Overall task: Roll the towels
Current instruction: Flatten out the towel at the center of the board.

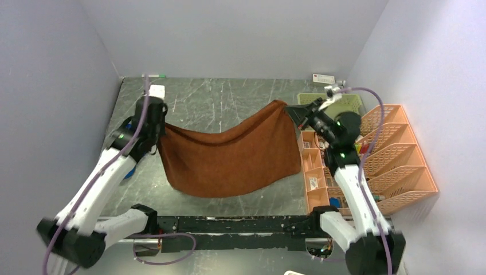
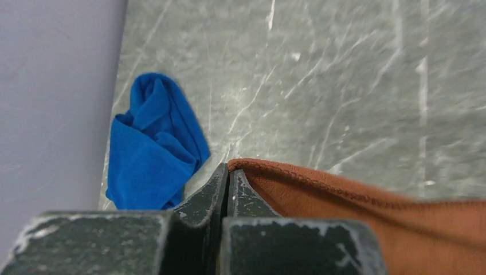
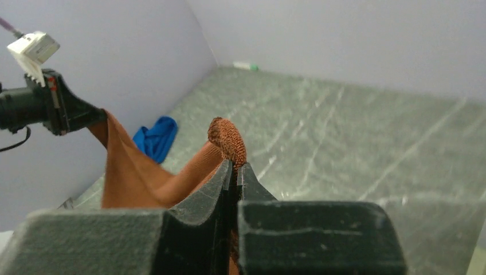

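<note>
While the left gripper and right gripper each clamp a top corner, the rust-brown towel sags between them over the table, the blue towel crumpled aside. Only hem is pinched; stretching it could slip a corner free.

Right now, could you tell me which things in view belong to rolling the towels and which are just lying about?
Job in hand: rust-brown towel, pinched at its corners by the left fingers and right fingers; blue towel, crumpled by the left wall.
Lying about: green basket, orange file rack, orange divided tray, all on the right.
</note>
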You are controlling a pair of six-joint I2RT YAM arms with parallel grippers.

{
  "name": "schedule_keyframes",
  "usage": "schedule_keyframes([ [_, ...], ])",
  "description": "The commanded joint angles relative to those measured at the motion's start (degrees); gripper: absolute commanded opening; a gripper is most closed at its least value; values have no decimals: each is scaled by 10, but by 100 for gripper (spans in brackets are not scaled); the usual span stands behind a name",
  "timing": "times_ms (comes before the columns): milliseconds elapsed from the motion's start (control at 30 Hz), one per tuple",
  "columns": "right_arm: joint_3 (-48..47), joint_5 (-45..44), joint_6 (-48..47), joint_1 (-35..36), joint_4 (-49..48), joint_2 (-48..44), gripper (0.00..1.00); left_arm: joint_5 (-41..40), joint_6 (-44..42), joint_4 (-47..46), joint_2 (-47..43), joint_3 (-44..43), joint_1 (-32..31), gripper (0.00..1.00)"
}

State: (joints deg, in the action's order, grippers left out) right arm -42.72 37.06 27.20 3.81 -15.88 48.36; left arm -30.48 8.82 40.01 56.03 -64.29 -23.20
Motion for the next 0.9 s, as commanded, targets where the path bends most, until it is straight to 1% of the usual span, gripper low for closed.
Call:
schedule_keyframes([
  [0, -4, -24, 39, 1, -36, 169, 0, 60, -25, -58, 98, 0, 67, 7],
  [67, -31, -2, 55, 2, -65, 286, 0, 109, -21, -98, 155, 7, 104, 7],
  [133, -70, 14, 63, 3, -80, 376, 0, 124, -24, -138, 213, 3, 126, 7],
  [167, -90, 16, 65, 4, -86, 414, 0, 130, -28, -150, 243, -11, 139, 7],
  [233, -136, 16, 57, 4, -78, 475, 0, 156, -31, -146, 316, -61, 174, 7],
  [300, -194, 3, 42, 3, -54, 515, 0, 176, -38, -141, 361, -112, 205, 7],
  [367, -237, -21, 22, 3, -34, 536, 0, 195, -53, -150, 390, -153, 228, 7],
  [467, -295, -44, -2, 1, -9, 576, 0, 237, -96, -180, 443, -191, 265, 7],
  [500, -319, -40, -6, 0, 4, 598, 0, 248, -109, -177, 471, -211, 275, 7],
  [533, -348, -33, -6, -1, 15, 621, 0, 262, -108, -167, 498, -230, 284, 7],
  [600, -374, -15, 1, -2, 20, 652, 0, 299, -94, -133, 547, -273, 300, 7],
  [667, -367, -6, 4, 0, -6, 651, 0, 326, -85, -134, 549, -287, 307, 7],
  [700, -359, -5, 3, -1, -14, 635, 0, 331, -84, -148, 531, -279, 309, 7],
  [800, -337, -3, -9, 0, -27, 573, 0, 328, -86, -236, 424, -219, 312, 7],
  [867, -344, 0, -7, 0, -24, 528, 0, 328, -97, -259, 358, -209, 314, 7],
])
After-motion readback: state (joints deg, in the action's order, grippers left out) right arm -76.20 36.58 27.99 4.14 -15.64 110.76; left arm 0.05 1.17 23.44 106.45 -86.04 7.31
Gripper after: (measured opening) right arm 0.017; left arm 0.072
